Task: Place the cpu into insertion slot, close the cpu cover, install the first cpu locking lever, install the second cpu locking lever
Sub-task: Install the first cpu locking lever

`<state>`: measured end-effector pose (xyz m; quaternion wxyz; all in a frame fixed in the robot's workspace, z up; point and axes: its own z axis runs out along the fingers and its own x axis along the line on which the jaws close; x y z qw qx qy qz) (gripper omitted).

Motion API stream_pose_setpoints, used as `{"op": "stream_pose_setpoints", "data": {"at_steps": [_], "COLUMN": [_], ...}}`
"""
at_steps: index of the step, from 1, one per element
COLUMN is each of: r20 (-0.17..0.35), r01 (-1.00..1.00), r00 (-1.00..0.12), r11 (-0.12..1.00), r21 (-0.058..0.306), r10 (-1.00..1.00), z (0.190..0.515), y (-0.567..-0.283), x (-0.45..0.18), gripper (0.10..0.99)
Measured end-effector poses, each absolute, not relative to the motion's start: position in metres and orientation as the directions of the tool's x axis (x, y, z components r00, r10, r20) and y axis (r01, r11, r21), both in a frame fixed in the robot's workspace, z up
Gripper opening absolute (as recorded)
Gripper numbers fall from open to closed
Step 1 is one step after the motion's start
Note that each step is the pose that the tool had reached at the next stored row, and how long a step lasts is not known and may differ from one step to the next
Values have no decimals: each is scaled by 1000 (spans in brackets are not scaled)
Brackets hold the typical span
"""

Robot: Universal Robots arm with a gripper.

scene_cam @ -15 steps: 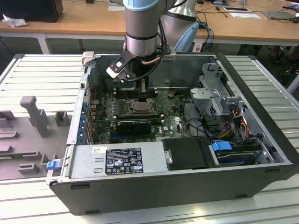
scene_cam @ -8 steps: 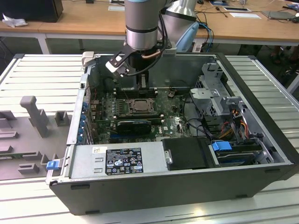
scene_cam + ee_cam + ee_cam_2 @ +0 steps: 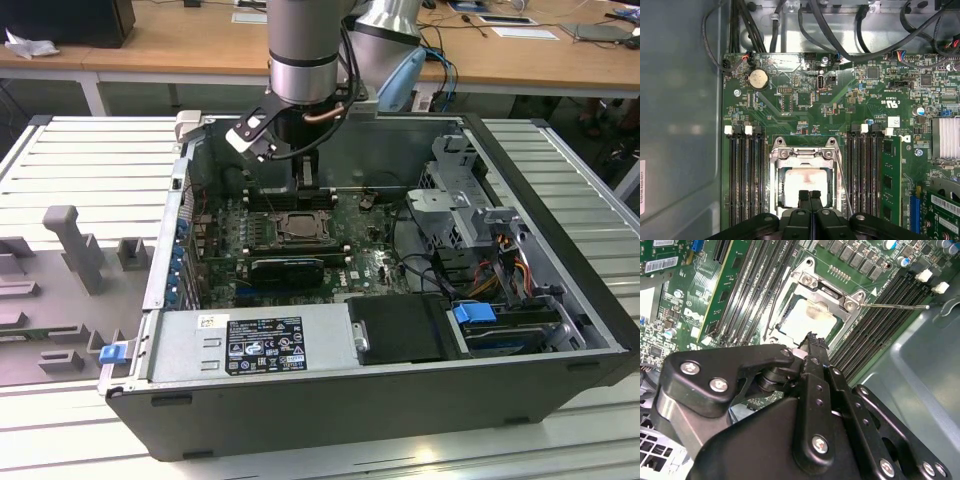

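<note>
The insertion slot point(image 3: 297, 228) sits mid-board inside the open computer case. In both wrist views the cpu point(image 3: 805, 182) point(image 3: 805, 320) lies in it, pale face up. The grey cpu cover point(image 3: 802, 156) point(image 3: 827, 292) lies flat around it, and the chip shows through its window. My gripper point(image 3: 810, 195) point(image 3: 812, 337) point(image 3: 305, 190) hangs just above the chip's near edge, shut, with nothing between its fingers. A thin wire locking lever point(image 3: 895, 305) sticks out sideways from the socket corner over the memory slots. Another thin lever point(image 3: 841, 175) runs along the socket's side.
Long black memory slots point(image 3: 745, 175) flank the socket on both sides, and a fitted module point(image 3: 888, 185) stands beyond them. A black card point(image 3: 288, 268) lies in front of the socket. The power supply point(image 3: 250, 345), drive cage point(image 3: 455, 200), cables point(image 3: 500, 270) and case wall point(image 3: 680, 100) hem in the board.
</note>
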<state>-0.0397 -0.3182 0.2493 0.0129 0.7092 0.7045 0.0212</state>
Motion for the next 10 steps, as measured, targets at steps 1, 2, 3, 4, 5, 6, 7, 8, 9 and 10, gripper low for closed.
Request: {"op": "stream_pose_setpoints", "data": {"at_steps": [1,2,3,4,5,6,7,8,9,10], "r20": [12,12,12,12,12,12,12,12,12,12], "r01": [999,999,999,999,999,999,999,999,999,999], "r00": [6,6,6,6,5,4,3,2,1,0], "r11": [-7,-7,-7,-6,-6,-5,-4,-2,-2,-1], "r21": [48,48,48,48,48,48,48,48,48,48], "r10": [1000,1000,1000,1000,1000,1000,1000,1000,1000,1000], "z": [249,249,250,250,250,250,250,250,250,250], "y": [-318,-318,-318,-318,-318,-318,-318,-318,-318,-318], "x": [-40,-40,-40,-40,-40,-40,-40,-40,-40,-40], "gripper": [106,106,106,106,106,106,106,106,106,106]}}
